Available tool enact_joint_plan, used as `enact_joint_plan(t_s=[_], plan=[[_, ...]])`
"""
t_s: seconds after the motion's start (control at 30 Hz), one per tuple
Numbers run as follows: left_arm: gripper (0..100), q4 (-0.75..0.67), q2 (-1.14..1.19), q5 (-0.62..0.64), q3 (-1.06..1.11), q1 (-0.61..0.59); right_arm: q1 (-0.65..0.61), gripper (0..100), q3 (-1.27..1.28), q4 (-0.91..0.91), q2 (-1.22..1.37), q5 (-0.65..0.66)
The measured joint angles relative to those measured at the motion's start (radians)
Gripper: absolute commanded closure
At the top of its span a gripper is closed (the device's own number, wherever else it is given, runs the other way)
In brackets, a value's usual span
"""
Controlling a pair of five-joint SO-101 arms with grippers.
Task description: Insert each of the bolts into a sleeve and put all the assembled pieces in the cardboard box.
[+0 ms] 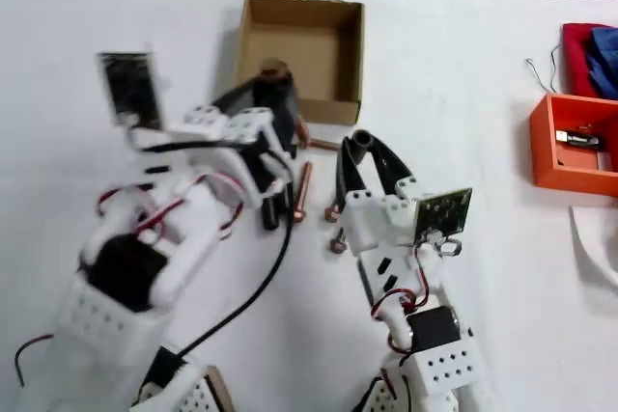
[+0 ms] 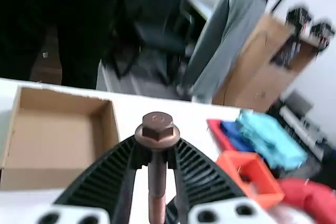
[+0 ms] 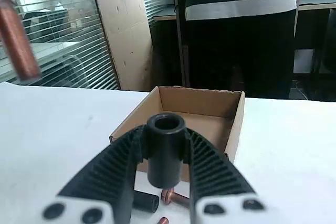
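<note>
My left gripper (image 1: 275, 84) hovers by the near rim of the cardboard box (image 1: 301, 50), shut on a copper bolt (image 2: 156, 129) held upright, head up. My right gripper (image 1: 362, 145) stands just right of it, shut on a black sleeve (image 3: 165, 148) with its bore facing up. The held bolt (image 3: 17, 40) hangs off to the side of the sleeve, not over it. Loose bolts (image 1: 303, 190) lie on the table between the arms, with another black sleeve (image 3: 144, 201) by the left gripper and a bolt (image 3: 176, 198) under the right gripper. The box (image 3: 202, 109) looks empty.
An orange tray (image 1: 572, 156) holding a small dark item sits at the right edge, with red and blue cloth (image 1: 591, 53) behind it. A black cable (image 1: 253, 296) runs across the table by the left arm. People stand beyond the table's far edge.
</note>
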Motion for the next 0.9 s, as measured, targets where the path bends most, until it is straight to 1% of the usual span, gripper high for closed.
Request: enact_joint_plan(t_s=[0.17,0.27,0.47,0.73,0.9], plan=[[98,0.0,0.048,-0.114,0.0,0.078,-0.032,97.8,0.0,0.0,0.0,0.074],[98,-0.04,0.054,-0.169,0.0,0.098,-0.049,97.8,0.0,0.028,0.0,0.109],[98,-0.103,0.055,-0.187,0.009,0.097,-0.072,97.8,0.0,0.043,0.0,0.117],[98,-0.209,0.057,-0.19,0.13,0.103,-0.075,97.8,0.0,0.043,0.0,0.117],[98,-0.221,0.057,-0.19,0.133,0.103,-0.075,97.8,0.0,0.043,0.0,0.183]])
